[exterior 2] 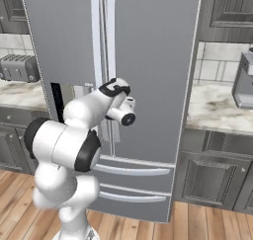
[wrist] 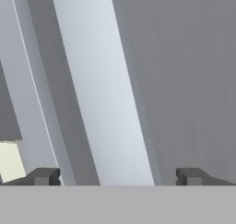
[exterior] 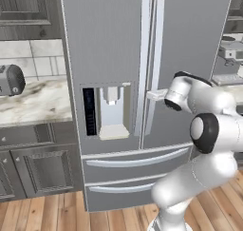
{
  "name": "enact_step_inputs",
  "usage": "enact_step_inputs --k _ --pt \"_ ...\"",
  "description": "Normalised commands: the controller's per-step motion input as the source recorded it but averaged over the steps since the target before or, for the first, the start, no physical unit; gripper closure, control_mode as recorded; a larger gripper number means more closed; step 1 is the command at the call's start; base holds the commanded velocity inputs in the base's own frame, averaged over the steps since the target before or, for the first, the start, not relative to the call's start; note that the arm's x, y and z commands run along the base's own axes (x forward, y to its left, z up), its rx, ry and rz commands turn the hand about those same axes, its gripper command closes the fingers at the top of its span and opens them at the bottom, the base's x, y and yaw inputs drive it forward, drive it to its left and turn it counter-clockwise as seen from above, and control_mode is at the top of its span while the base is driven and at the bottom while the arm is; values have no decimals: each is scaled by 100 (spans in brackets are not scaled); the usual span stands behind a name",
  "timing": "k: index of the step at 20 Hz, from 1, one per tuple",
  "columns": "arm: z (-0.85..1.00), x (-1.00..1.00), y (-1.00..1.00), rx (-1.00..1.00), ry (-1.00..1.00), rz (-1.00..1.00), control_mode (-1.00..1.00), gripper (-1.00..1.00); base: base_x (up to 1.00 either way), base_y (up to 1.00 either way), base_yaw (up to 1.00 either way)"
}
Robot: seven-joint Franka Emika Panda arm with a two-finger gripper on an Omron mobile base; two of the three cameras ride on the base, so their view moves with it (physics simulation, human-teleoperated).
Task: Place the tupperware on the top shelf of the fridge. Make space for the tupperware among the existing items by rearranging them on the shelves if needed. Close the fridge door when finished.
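Gripper point(wrist: 117, 177) is standing with jaws wide apart, straddling the right door handle point(wrist: 103, 94) of the shut fridge point(exterior: 109, 44); closing off-centre is risking a slipped grasp.

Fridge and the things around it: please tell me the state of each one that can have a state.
fridge: both doors shut
bottom drawers: both pushed in
right door handle: between the open pincer's fingertips, not gripped
pincer: open, at the right door handle
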Motion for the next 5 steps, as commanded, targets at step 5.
enact_step_inputs --k 5 --pt "0 2 2 0 0 0 -100 -100 0 0 0"
